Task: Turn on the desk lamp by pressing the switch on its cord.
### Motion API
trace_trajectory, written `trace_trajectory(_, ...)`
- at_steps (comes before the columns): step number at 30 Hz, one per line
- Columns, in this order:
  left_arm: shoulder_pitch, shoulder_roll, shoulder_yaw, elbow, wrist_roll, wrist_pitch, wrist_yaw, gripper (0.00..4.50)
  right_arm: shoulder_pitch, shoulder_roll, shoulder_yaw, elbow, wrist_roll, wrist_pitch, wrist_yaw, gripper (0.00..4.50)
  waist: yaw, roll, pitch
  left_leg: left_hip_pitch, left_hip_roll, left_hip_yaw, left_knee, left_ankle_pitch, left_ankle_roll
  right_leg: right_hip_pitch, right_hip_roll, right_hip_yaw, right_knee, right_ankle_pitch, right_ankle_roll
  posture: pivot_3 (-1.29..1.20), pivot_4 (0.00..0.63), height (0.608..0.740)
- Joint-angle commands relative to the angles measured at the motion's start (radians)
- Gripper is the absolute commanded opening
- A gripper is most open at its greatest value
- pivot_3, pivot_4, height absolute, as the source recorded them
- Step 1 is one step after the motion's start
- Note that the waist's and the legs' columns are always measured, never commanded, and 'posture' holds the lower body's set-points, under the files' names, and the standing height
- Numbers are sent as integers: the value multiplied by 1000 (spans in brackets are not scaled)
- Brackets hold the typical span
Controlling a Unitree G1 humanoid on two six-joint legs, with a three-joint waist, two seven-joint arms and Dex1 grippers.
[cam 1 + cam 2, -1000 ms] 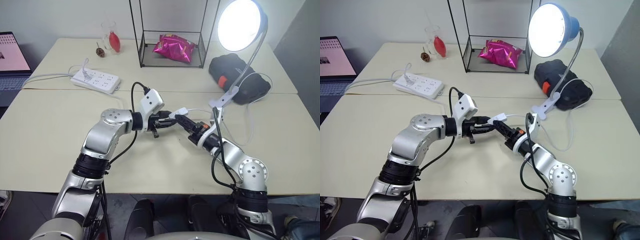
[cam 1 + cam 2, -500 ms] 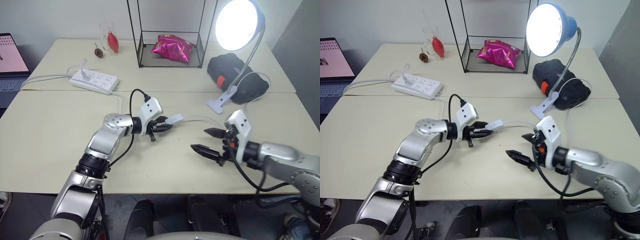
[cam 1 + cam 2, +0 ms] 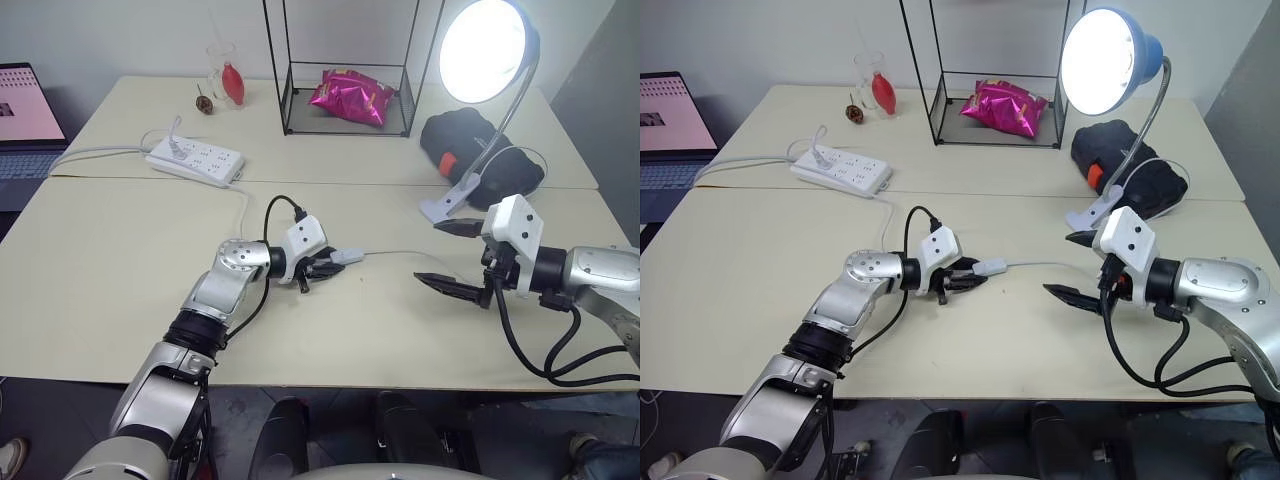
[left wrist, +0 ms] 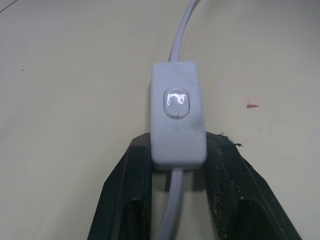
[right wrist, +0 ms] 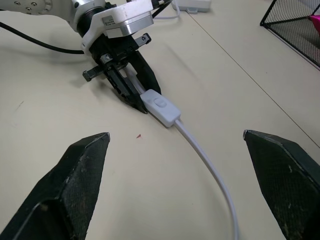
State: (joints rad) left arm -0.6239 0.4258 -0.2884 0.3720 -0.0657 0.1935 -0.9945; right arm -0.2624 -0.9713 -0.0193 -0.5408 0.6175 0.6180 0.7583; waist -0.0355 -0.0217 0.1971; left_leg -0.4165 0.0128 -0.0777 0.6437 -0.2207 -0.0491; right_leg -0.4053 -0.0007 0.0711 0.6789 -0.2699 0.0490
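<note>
The desk lamp stands at the back right, its bulb glowing and its white clip base on the table. The small white switch lies low at the table's middle. Its thin white cord runs right toward the lamp. My left gripper is shut on the switch's near end, one black finger on each side. My right gripper hangs open wide to the right of the switch, well clear of it, with the cord passing between its spread fingers.
A white power strip with a thick cable lies at the back left. A black wire rack holds a pink bag. A black pouch sits behind the clip. A laptop is far left.
My right gripper left the switch, rolled, drew back to the right and upward and opened wide. My left gripper sank toward the table with the switch. The lamp glows throughout.
</note>
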Motion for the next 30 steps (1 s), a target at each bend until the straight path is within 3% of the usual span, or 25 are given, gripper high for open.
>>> trace_trajectory(1,-2,5,22,-29,-15,18,-18,2681,-32,14,-10,8,-28,-33,33,4500,0,0,0,0,0,0,0,0,0,0,0,0,0,0,0,0,150,740)
trace_trajectory(10,47,67,167,-256,-101,125,38,4467,-20,56,-3,69,-94,-102,91,4500,2,0,0,0,0,-1,0,0,0,0,0,0,0,0,0,0,150,740)
trace_trajectory(16,162,185,298,-523,-210,301,40,4467,-10,71,-31,144,-131,-185,152,4500,1,0,0,1,1,0,0,0,0,0,0,0,1,0,0,0,150,740)
trace_trajectory(22,365,357,457,-688,-263,352,25,4467,-14,48,-63,235,-140,-234,232,4500,-3,0,1,1,1,0,-1,0,0,0,0,0,1,0,-1,0,150,740)
trace_trajectory(30,519,392,612,-779,-350,380,39,4467,-46,39,-84,310,-126,-297,338,4500,3,0,0,1,1,1,0,0,0,0,-1,0,1,0,-1,0,150,740)
